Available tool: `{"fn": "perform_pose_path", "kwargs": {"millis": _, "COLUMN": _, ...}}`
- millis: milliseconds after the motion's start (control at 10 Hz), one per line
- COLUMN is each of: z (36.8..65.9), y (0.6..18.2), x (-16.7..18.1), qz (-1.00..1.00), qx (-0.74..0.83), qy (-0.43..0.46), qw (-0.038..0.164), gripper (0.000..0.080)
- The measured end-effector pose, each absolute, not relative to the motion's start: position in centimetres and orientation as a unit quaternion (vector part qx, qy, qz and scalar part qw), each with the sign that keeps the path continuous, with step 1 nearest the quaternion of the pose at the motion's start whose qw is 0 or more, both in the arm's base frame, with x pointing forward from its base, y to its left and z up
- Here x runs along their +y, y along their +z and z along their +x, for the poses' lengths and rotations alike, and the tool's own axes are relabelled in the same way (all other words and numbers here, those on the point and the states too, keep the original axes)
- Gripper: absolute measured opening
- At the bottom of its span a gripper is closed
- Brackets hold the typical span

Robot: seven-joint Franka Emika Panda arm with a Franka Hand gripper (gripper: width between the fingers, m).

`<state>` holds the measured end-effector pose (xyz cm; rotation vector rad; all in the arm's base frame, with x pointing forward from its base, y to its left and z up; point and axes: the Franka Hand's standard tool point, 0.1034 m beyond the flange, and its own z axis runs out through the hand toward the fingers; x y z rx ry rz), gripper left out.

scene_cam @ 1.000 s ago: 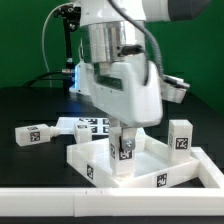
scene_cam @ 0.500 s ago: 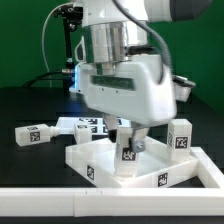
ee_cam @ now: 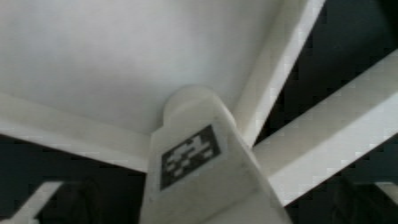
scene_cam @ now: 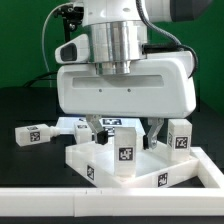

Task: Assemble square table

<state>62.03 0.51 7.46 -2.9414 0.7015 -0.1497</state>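
Black table (scene_cam: 30, 100) fills the scene with green backdrop behind it, and the white top (scene_cam: 195, 165) lies flat on it, rim up, directly under the gripper (scene_cam: 124, 135). The fingers (scene_cam: 93, 131) are spread wide and grip nothing. One leg (scene_cam: 124, 155) stands upright between them, apart from both pads as far as the exterior view shows, its tag facing that camera. In the wrist view the same leg (ee_cam: 196, 150) rises from a corner where two rims of the top (ee_cam: 107, 50) meet. That suggests it sits in a corner socket, though the socket itself is hidden. My reading is that the hand straddles the leg either to let go or to re-grip for another twist; which of the two I cannot tell. A second leg (scene_cam: 180, 136) stands just outside one finger, in another corner of the top, where it is likely already fitted. A third leg (scene_cam: 32, 135) lies on its side well beyond the other finger. The marker board (scene_cam: 75, 123) lies flat beyond the fingers, and a long rail (scene_cam: 60, 205) runs along the near edge, seemingly there to brace the top against pushing.
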Motion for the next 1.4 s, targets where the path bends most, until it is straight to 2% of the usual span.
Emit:
{"fn": "perform_pose_path", "kwargs": {"millis": 100, "z": 62.1, "y": 7.5, "x": 0.6, "qz": -0.985, "qx": 0.155, "qy": -0.054, "qw": 0.05, "gripper": 0.0649}}
{"fn": "perform_pose_path", "kwargs": {"millis": 300, "z": 62.0, "y": 7.5, "x": 0.7, "qz": -0.983, "qx": 0.168, "qy": -0.052, "qw": 0.052, "gripper": 0.0649}}
{"fn": "perform_pose_path", "kwargs": {"millis": 400, "z": 62.0, "y": 7.5, "x": 0.7, "qz": -0.982, "qx": 0.173, "qy": -0.052, "qw": 0.052, "gripper": 0.0563}}
{"fn": "perform_pose_path", "kwargs": {"millis": 500, "z": 62.0, "y": 7.5, "x": 0.7, "qz": -0.979, "qx": 0.193, "qy": -0.051, "qw": 0.053, "gripper": 0.0427}}
{"fn": "perform_pose_path", "kwargs": {"millis": 600, "z": 62.0, "y": 7.4, "x": 0.7, "qz": -0.969, "qx": 0.235, "qy": -0.048, "qw": 0.056, "gripper": 0.0427}}
{"fn": "perform_pose_path", "kwargs": {"millis": 700, "z": 62.0, "y": 7.4, "x": 0.8, "qz": -0.961, "qx": 0.268, "qy": -0.046, "qw": 0.057, "gripper": 0.0285}}
{"fn": "perform_pose_path", "kwargs": {"millis": 1100, "z": 61.8, "y": 7.3, "x": 2.7, "qz": -0.821, "qx": 0.566, "qy": -0.018, "qw": 0.068, "gripper": 0.0285}}
{"fn": "perform_pose_path", "kwargs": {"millis": 1300, "z": 62.2, "y": 7.3, "x": 3.4, "qz": -0.708, "qx": 0.7, "qy": -0.008, "qw": 0.091, "gripper": 0.0285}}
{"fn": "perform_pose_path", "kwargs": {"millis": 1400, "z": 62.4, "y": 7.2, "x": 3.3, "qz": -0.688, "qx": 0.718, "qy": -0.009, "qw": 0.101, "gripper": 0.0285}}
